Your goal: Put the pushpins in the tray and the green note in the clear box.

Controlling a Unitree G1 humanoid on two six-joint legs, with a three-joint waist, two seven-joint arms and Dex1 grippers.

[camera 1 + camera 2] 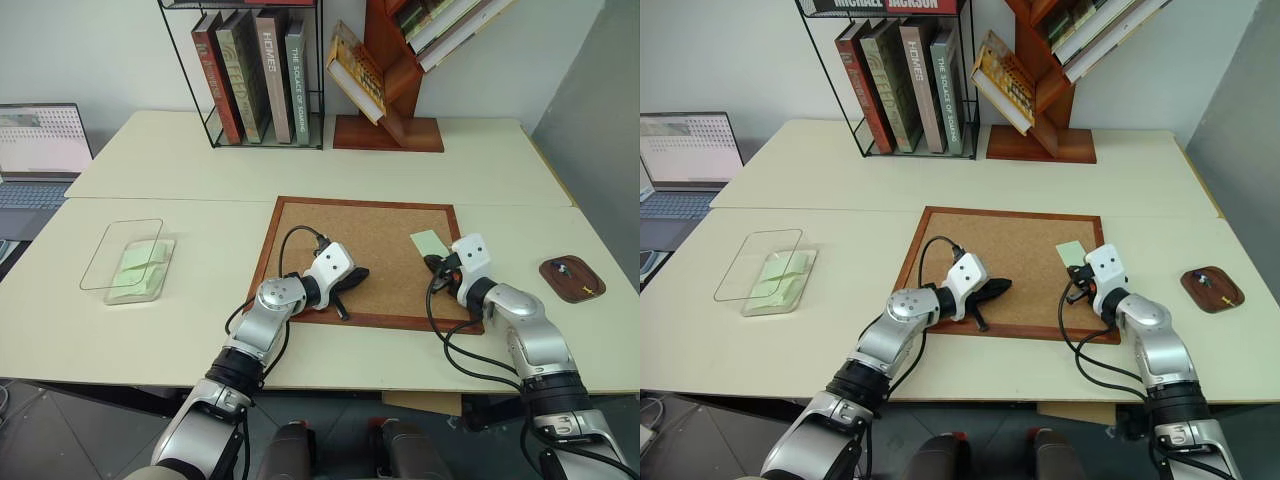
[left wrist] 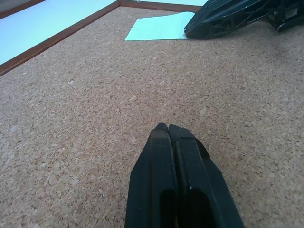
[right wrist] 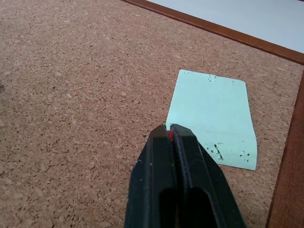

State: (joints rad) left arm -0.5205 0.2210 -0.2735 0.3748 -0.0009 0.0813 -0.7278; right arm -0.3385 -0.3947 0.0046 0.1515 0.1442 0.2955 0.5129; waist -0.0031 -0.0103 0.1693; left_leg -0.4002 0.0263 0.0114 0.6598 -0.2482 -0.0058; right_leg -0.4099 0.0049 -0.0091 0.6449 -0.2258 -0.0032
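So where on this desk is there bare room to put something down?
Most room lies on the tabletop between the clear box and the corkboard, and between the corkboard and the book rack. A smaller strip sits between the corkboard and the tray. The corkboard's middle and right side are crowded: left gripper, right gripper and green note.

Note (image 1: 430, 242) lies on corkboard (image 1: 380, 215), tray (image 1: 572, 278) to its right
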